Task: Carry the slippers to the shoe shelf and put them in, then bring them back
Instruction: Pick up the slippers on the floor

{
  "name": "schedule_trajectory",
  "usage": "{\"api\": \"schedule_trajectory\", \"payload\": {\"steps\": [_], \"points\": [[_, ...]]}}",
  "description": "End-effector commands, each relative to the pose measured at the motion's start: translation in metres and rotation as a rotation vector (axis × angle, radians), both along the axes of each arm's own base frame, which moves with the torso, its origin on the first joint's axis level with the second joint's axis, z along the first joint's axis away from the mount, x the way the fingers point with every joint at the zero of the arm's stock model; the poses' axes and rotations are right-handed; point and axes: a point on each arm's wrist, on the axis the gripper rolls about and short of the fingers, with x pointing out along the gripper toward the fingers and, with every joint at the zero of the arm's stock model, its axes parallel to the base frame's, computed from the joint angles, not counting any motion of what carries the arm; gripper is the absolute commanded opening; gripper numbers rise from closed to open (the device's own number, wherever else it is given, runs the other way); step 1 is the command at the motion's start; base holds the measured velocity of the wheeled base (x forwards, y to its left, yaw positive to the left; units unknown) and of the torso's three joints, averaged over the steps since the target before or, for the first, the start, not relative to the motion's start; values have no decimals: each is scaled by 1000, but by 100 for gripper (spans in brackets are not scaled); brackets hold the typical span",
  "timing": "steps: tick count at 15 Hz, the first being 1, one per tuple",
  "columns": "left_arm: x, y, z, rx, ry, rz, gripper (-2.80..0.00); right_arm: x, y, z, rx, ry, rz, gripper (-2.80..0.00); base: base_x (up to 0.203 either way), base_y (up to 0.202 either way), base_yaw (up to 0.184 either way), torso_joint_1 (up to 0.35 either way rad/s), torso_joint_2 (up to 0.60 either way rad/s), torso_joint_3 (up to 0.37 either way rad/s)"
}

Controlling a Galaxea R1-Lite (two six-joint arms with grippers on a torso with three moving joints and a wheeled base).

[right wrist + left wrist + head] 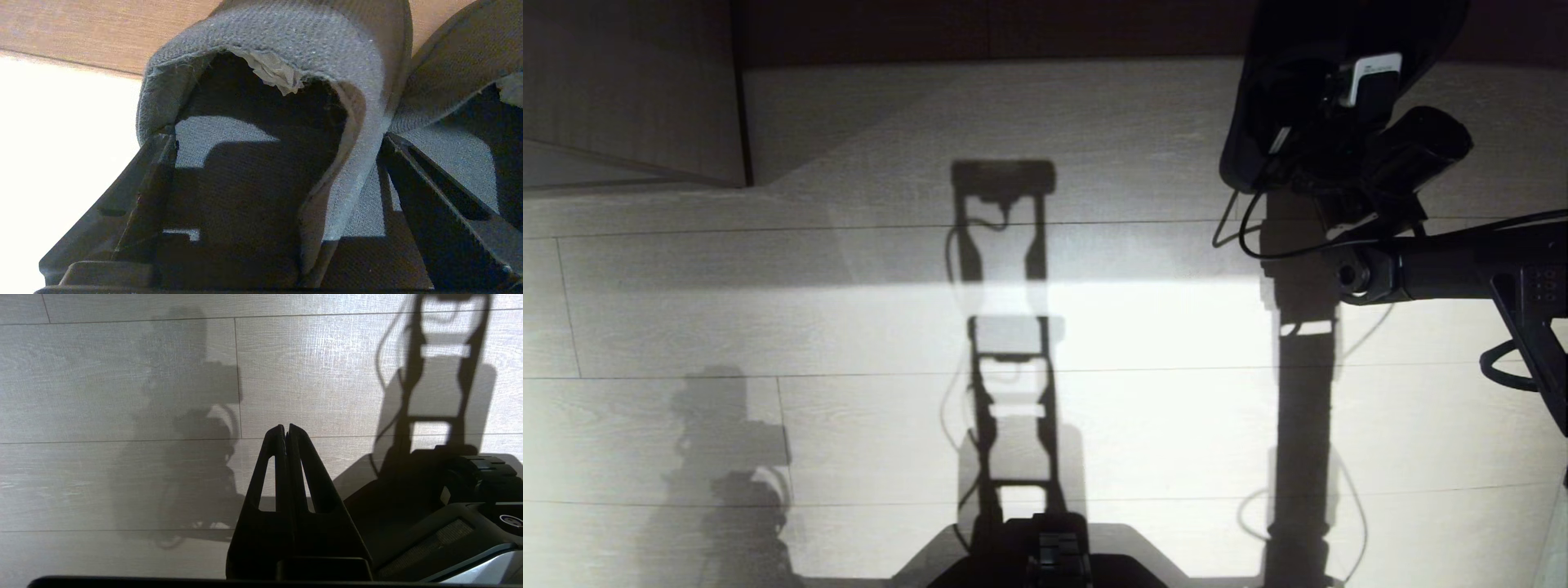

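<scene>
Right gripper (278,175) spread wide astride one slipper, unclamped; probably picking up. Next: shifting right.

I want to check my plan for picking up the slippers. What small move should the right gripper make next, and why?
Probably shift the right gripper to the right. Its fingers stand wide apart around one of the slippers, one outside it and the other by the second slipper's opening, and nothing looks pinched yet. The left gripper hangs shut over the floor.
</scene>
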Motion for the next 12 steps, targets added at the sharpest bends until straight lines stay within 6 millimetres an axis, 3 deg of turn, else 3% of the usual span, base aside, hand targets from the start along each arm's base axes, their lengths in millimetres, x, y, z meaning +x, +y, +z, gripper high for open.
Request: {"api": "schedule_trajectory", "payload": {"steps": [1,3,12], "points": [[0,0,0,0,-1,1,-280,5,-2,-4,6,-6,-11,0,0,0,0,0,0,0],[0,0,0,0,-1,1,-280,-1,-4,1,7,8,-15,0,0,0,0,0,0,0],[0,0,0,0,-1,2,-280,-61,-6,28,36,108,18,0,0,0,0,0,0,0]]}}
